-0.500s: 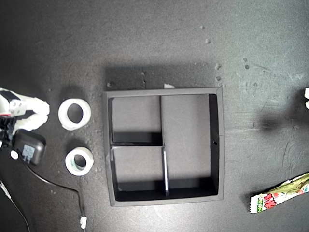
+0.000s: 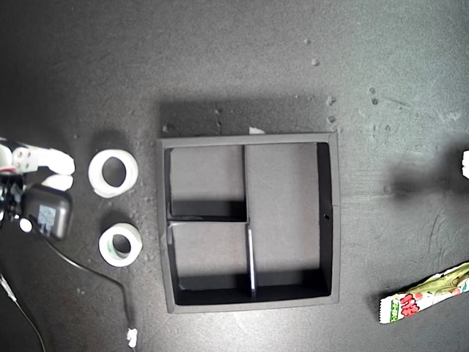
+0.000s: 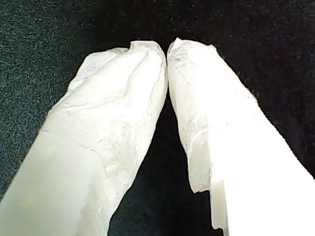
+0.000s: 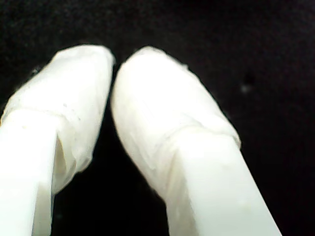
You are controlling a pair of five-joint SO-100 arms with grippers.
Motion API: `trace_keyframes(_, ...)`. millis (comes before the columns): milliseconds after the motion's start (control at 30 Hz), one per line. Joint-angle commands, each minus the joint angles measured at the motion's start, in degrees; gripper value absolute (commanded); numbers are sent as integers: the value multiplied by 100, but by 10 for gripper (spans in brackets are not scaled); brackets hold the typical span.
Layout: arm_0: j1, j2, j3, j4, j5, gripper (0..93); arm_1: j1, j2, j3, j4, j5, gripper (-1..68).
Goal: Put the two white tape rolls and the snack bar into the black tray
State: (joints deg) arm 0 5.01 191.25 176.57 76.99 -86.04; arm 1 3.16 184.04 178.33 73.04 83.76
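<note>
Nothing in the black tray (image 2: 330, 220) yet, all compartments bare. Both white tape rolls (image 2: 113, 173) at nine o'clock of it, snack bar (image 2: 425, 293) at four. First gripper (image 3: 167, 49) and second gripper (image 4: 112, 61) pressed together on nothing (everything left to do).

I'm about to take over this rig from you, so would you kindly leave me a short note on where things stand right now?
Grippers: my first gripper and my second gripper are both shut and empty, over bare dark surface. The wrist views do not show which arm is which.
Things: the wider tape roll and the smaller tape roll lie just outside the black tray, on the exterior view's left. The snack bar lies at that view's lower right, apart from the tray.
Done: nothing; all three compartments are empty.
Left: both rolls and the bar go into the tray.
</note>
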Motion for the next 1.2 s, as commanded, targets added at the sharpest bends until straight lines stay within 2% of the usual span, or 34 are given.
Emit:
trace_keyframes(0,272,264,237,-272,132,11,-62,9,70,-281,26,-2)
trace_keyframes(133,448,264,-105,-1046,949,33,-448,9,70,-1046,-896,-3)
trace_keyframes(267,870,264,-422,-1828,1934,86,-896,9,70,-1503,-1538,-3)
trace_keyframes(367,1107,255,-615,-2232,2338,117,-1011,9,70,-1635,-1512,-3)
trace_keyframes(467,1239,264,-853,-2443,2566,122,-967,9,70,-1679,-642,-3)
trace_keyframes(600,1222,-220,-1169,-2628,2725,125,-976,9,70,-2259,167,-3)
trace_keyframes(700,1274,-1740,-1934,-2927,2883,131,-932,9,70,-2575,141,-3)
trace_keyframes(900,984,-4957,-3832,-2496,2874,140,-958,9,70,-2338,237,-3)
trace_keyframes(1167,562,-6091,-4017,-2487,2786,152,-1327,9,70,-2373,281,-2)
